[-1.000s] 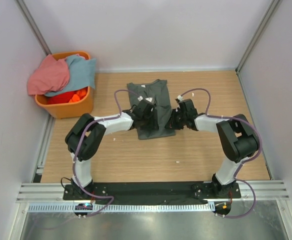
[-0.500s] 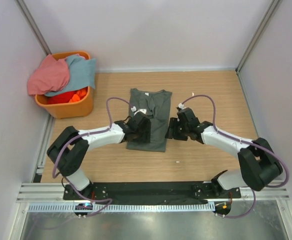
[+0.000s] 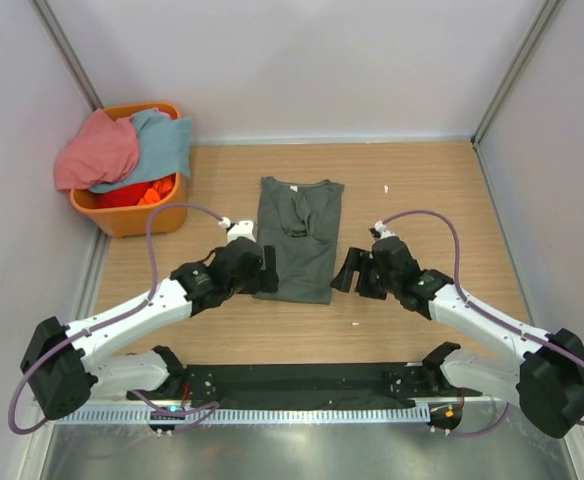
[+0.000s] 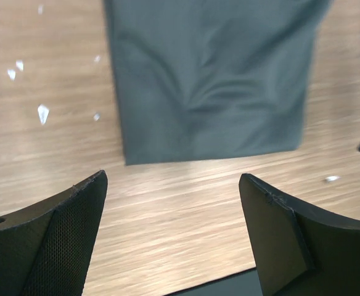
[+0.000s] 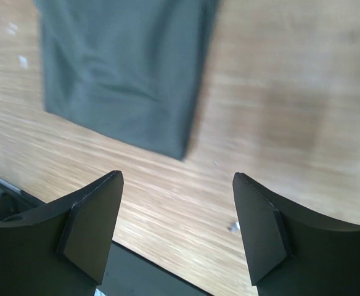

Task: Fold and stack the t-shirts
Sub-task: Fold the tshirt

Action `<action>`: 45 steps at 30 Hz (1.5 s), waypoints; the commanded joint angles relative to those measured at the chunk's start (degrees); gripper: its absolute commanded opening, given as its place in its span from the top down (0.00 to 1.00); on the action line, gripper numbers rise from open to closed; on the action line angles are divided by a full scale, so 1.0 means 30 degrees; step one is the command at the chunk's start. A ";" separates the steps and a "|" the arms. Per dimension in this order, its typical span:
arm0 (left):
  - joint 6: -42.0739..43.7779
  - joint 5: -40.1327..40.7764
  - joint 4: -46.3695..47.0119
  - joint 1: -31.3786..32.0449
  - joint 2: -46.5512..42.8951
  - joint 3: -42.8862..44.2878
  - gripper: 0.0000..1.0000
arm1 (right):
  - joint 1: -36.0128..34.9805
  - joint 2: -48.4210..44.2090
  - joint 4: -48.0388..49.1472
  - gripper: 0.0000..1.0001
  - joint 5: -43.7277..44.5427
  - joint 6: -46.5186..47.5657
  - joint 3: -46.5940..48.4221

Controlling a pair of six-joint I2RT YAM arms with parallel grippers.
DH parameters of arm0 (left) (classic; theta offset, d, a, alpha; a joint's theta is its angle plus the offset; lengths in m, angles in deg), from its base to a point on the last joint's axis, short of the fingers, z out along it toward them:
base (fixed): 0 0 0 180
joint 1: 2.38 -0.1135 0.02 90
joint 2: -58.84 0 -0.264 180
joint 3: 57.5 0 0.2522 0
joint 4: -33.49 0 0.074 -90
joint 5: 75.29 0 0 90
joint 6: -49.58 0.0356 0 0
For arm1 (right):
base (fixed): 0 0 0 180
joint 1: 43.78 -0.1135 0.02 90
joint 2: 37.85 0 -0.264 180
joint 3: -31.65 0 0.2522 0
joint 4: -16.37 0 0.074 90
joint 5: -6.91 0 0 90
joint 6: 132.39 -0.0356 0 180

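A dark grey t-shirt [image 3: 298, 240] lies flat in the middle of the wooden table as a long narrow strip, collar and small white label at the far end. My left gripper [image 3: 268, 272] hangs open just left of its near hem, with nothing between the fingers. My right gripper [image 3: 342, 272] is open too, just right of that hem, holding nothing. In the left wrist view the shirt [image 4: 211, 80] lies beyond the open gripper [image 4: 172, 179]. The right wrist view shows the shirt's corner [image 5: 124, 74] ahead of its gripper [image 5: 177, 177]. A salmon-pink t-shirt [image 3: 97, 150] and a light blue one [image 3: 164, 145] are heaped in the basket.
The orange plastic basket [image 3: 137, 216] stands at the far left corner against the wall. Small white scraps [image 3: 386, 187] lie on the wood. The black base strip [image 3: 302, 378] runs along the near edge. Walls close in the table on three sides.
Both grippers opened and let go of the grey shirt, then drew back toward the near edge. The shirt now lies flat and longer, its near hem pulled toward me.
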 commanded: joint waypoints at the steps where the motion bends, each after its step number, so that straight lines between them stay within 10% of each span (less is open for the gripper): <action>1: -0.0328 -0.0863 0.0505 -0.0720 -0.0681 -0.2028 0.12 | -0.0159 -0.0220 0.2784 0.22 -0.1439 -0.1860 -0.1852; 14: -0.1409 -0.3038 0.5779 -0.3300 0.0043 -0.5639 0.12 | -0.0890 0.3002 0.6596 0.35 -0.1148 -0.3327 -0.3670; 38: -0.2261 -0.4182 0.8771 -0.3682 0.3120 -0.6548 0.49 | -0.1389 0.6020 0.9673 0.59 -0.1265 -0.4294 -0.4550; 45: -0.2087 -0.4592 0.9094 -0.3624 0.3502 -0.6286 0.88 | -0.1389 0.6636 1.0464 0.92 -0.1586 -0.4295 -0.4668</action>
